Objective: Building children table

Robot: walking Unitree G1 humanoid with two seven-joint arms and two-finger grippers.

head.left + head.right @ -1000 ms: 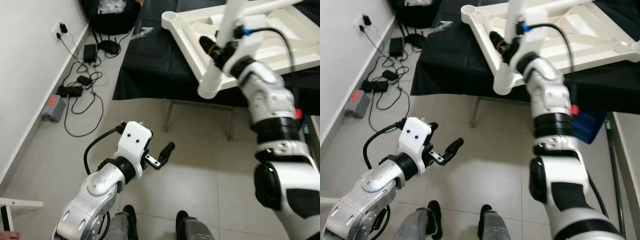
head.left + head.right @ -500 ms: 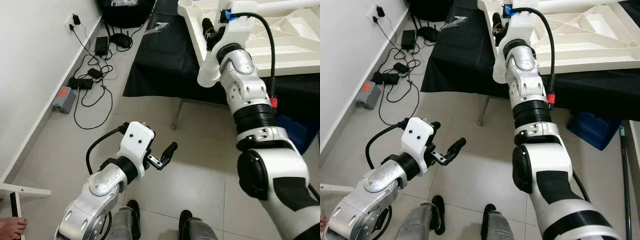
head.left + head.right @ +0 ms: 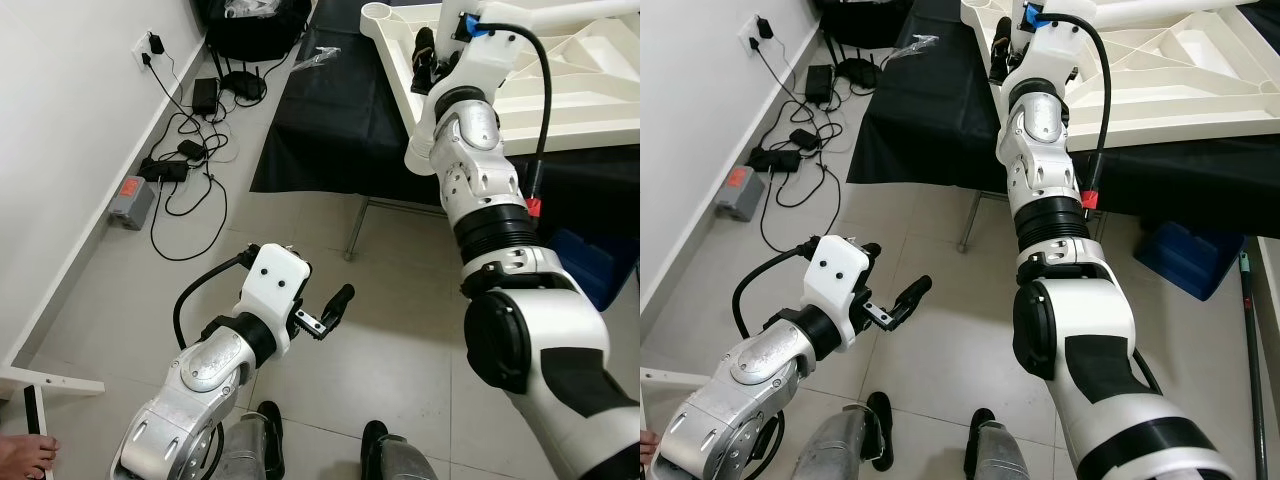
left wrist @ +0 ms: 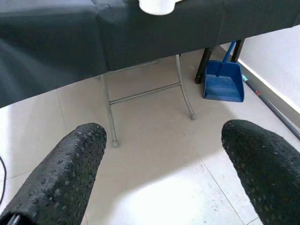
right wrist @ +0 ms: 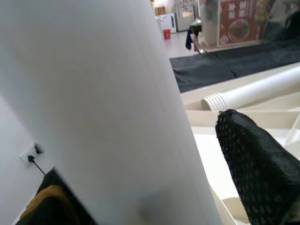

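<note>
From the head cameras, the right end effector (image 3: 428, 52) is raised to the near corner of an upturned white tabletop (image 3: 570, 80), which lies on a desk (image 3: 330, 120) draped in black cloth. Its black fingers stand open around a white leg (image 3: 420, 150) whose lower end stands in the near corner socket, behind the forearm. Another corner socket (image 3: 377, 13) sits open just beside the hand. The left end effector (image 3: 325, 312) hovers low over the tiled floor (image 3: 400, 330), fingers spread and holding nothing. Cables and chargers (image 3: 180, 160) trail along the wall, and a person's shoes (image 3: 268, 425) stand below the robot's arms.

The left wrist camera looks between two parted black fingertips (image 4: 70, 168) at the desk's folding metal legs (image 4: 110, 112) and a blue dustpan (image 4: 224, 84) against the wall; the tabletop's corner socket pokes over the cloth edge above.

In the right wrist camera the white leg (image 5: 108, 122) runs large through the open grip, one black fingertip (image 5: 255, 164) standing clear of it. A second white leg (image 5: 253, 93) lies across the tabletop's ribs.

The step in hand looks like fitting a leg. Next, the leg, already upright in the corner socket, likely has to be gripped and pushed or twisted home without tilting.
</note>
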